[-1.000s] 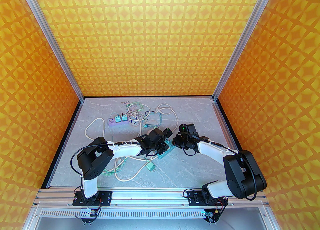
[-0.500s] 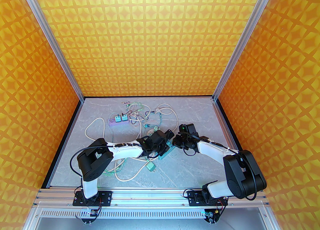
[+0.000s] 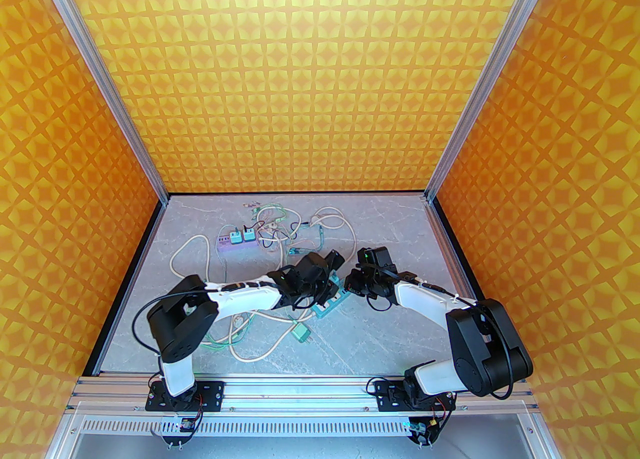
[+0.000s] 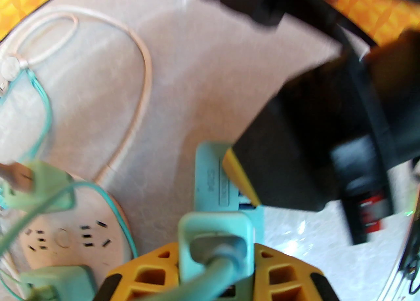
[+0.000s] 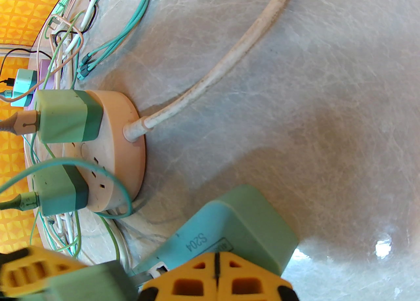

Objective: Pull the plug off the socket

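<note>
A teal power strip, the socket (image 3: 334,303) (image 4: 211,178) (image 5: 239,227), lies on the table between both arms. My left gripper (image 3: 324,292) (image 4: 215,260) is shut on a teal plug (image 4: 215,237) (image 5: 108,280) with a grey-blue cable, right at the strip's face. Whether its pins are still inside I cannot tell. My right gripper (image 3: 350,291) (image 5: 216,278) is shut, with its yellow fingertips pressed together down onto the strip's far end.
A round pink socket (image 5: 121,149) (image 4: 65,237) with two green plugs sits just left of the strip, its thick white cord (image 5: 236,53) running away. Tangled cables and a purple strip (image 3: 235,242) lie further back. A loose teal plug (image 3: 300,333) lies nearer.
My left wrist swung right toward the right gripper, then came back and rose slightly, still holding the plug. The right arm has stayed in place.
</note>
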Robot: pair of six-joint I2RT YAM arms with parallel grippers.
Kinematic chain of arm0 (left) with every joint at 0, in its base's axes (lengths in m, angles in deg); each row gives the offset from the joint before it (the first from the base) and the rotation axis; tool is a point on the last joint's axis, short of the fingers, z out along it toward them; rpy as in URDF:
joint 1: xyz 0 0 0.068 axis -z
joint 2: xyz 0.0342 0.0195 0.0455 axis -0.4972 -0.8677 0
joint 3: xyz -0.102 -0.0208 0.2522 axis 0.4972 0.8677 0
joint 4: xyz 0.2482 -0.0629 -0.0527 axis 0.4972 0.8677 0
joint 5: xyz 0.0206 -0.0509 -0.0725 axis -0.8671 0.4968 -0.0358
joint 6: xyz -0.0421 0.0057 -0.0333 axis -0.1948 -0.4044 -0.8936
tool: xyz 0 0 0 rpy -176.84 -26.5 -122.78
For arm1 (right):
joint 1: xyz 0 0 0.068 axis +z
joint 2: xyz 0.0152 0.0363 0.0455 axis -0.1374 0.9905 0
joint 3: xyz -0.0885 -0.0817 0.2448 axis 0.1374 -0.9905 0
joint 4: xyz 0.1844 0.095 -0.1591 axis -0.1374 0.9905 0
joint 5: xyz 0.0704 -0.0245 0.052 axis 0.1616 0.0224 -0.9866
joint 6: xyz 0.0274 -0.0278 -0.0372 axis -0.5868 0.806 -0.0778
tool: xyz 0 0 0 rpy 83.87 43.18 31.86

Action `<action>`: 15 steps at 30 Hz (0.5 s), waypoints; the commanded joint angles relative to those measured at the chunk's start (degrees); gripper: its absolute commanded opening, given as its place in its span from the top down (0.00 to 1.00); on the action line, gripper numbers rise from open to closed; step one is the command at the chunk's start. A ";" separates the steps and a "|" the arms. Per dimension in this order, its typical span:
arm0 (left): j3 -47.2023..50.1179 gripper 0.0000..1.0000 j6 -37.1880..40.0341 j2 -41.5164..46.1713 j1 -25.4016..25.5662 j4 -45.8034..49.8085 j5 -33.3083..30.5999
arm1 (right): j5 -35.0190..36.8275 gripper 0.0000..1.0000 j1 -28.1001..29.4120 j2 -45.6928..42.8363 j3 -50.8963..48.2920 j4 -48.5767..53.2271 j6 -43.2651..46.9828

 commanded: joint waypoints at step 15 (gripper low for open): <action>5.41 0.87 -4.58 8.69 5.18 -0.28 3.13 | 7.54 1.00 0.14 -16.23 -0.27 5.23 -0.56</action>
